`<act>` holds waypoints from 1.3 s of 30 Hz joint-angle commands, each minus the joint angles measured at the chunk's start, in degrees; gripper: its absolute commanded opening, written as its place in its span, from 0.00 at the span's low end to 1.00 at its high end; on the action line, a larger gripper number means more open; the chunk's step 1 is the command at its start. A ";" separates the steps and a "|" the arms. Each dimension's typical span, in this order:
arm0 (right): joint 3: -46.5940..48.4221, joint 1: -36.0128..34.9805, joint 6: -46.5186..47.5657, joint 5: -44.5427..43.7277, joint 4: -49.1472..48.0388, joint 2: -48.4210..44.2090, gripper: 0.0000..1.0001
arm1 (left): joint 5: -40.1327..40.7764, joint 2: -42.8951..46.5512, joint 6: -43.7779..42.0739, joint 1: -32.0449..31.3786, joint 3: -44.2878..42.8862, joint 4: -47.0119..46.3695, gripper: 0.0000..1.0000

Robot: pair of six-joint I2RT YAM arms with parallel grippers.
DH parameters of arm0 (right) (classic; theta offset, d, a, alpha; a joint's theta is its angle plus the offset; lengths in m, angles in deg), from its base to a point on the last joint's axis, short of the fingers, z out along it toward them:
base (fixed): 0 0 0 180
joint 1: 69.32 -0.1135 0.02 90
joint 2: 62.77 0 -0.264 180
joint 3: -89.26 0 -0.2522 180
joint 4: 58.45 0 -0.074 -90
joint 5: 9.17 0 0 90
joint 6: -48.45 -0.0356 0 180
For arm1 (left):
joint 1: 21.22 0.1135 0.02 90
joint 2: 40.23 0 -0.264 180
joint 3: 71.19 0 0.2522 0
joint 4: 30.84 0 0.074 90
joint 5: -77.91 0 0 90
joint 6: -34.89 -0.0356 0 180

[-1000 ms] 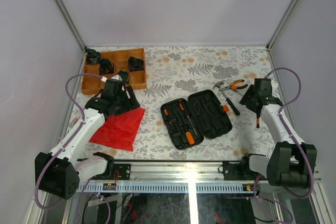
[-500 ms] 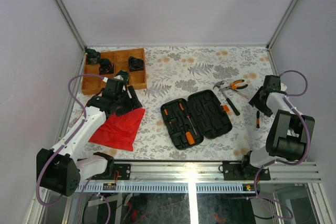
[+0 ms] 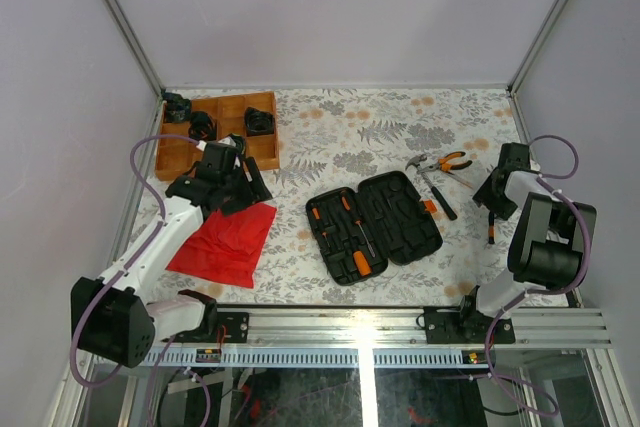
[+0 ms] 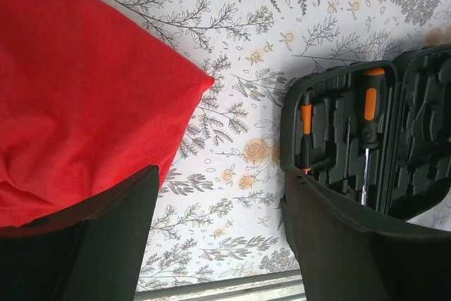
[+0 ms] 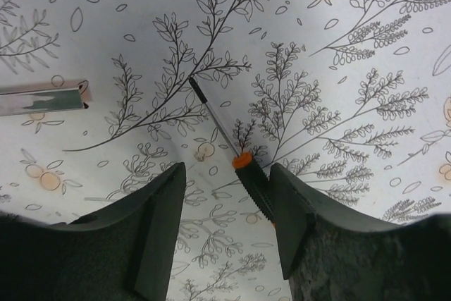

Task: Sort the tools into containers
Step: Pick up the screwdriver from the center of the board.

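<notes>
Left arm [image 3: 160, 237] stretched forward, elbow low. Left end effector [image 4: 220, 188] angled downward, jaws held wide apart. Right arm [image 3: 545, 237] folded tight over its base. Right end effector [image 5: 225, 181] angled downward, jaws parted.

Bright, even light falls from overhead. A white glare burns on the metal rail [image 3: 362, 320] at the near edge. Shadows beside the black case [image 3: 400, 217] are faint. Wrist views show the tablecloth [image 5: 352, 47] sharp, the close dark fingers [image 4: 91, 244] blurred and shaded.
</notes>
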 commanded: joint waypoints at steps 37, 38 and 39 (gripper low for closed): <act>1.41 -24.62 -15.38 16.18 1.62 -34.41 0.00 | 5.52 4.56 -1.55 -27.74 -5.00 -10.17 0.73; 1.30 -26.61 -17.48 16.11 0.94 -35.08 0.00 | 5.54 4.86 -0.77 -29.46 -4.92 -11.33 0.73; 1.31 -28.97 -18.80 15.71 0.32 -35.55 0.00 | 5.67 5.07 0.00 -31.17 -4.83 -12.52 0.73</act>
